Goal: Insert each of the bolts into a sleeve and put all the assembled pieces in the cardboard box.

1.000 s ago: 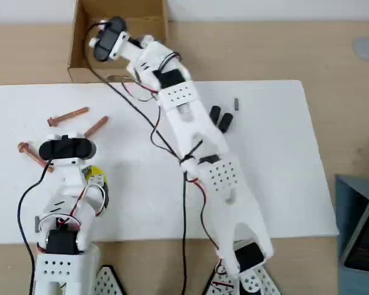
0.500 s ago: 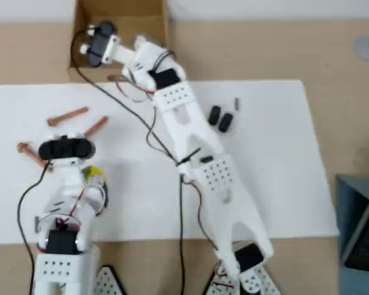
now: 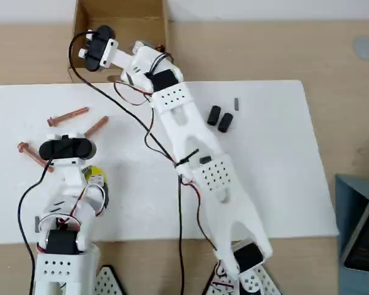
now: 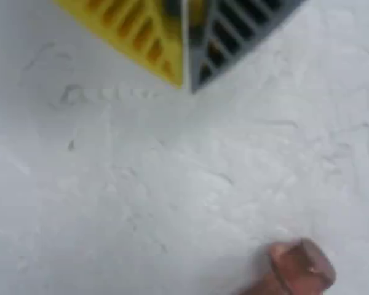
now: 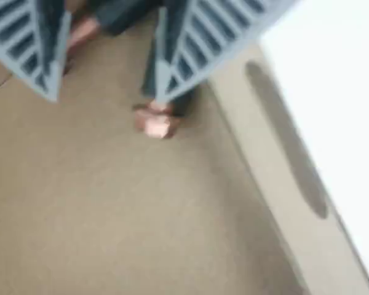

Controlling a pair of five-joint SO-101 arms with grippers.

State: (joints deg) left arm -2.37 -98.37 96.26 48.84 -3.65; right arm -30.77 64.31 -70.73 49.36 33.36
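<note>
My right gripper [image 3: 95, 46] hangs over the cardboard box [image 3: 166, 27], inside its left part. In the right wrist view the right gripper [image 5: 107, 92] is open above the box floor [image 5: 141, 215]. A copper bolt in a dark sleeve [image 5: 157, 120] lies by one fingertip, and a second dark and copper piece [image 5: 86, 27] lies behind. My left gripper [image 4: 186, 83] is shut and empty, low over the white mat, near a bolt head [image 4: 301, 267]. Three loose bolts [image 3: 67, 115] [image 3: 96, 126] [image 3: 31, 152] lie at the mat's left. Two black sleeves [image 3: 214, 114] [image 3: 225, 122] lie right of the long arm.
A small grey pin [image 3: 237, 104] lies near the sleeves. The white mat [image 3: 283, 184] covers the wooden table. The right arm's cable [image 3: 129, 107] trails across the mat. A dark device [image 3: 360, 227] stands at the right edge.
The right arm has swung its gripper leftward and slightly nearer over the box. The left arm has stayed where it was.
</note>
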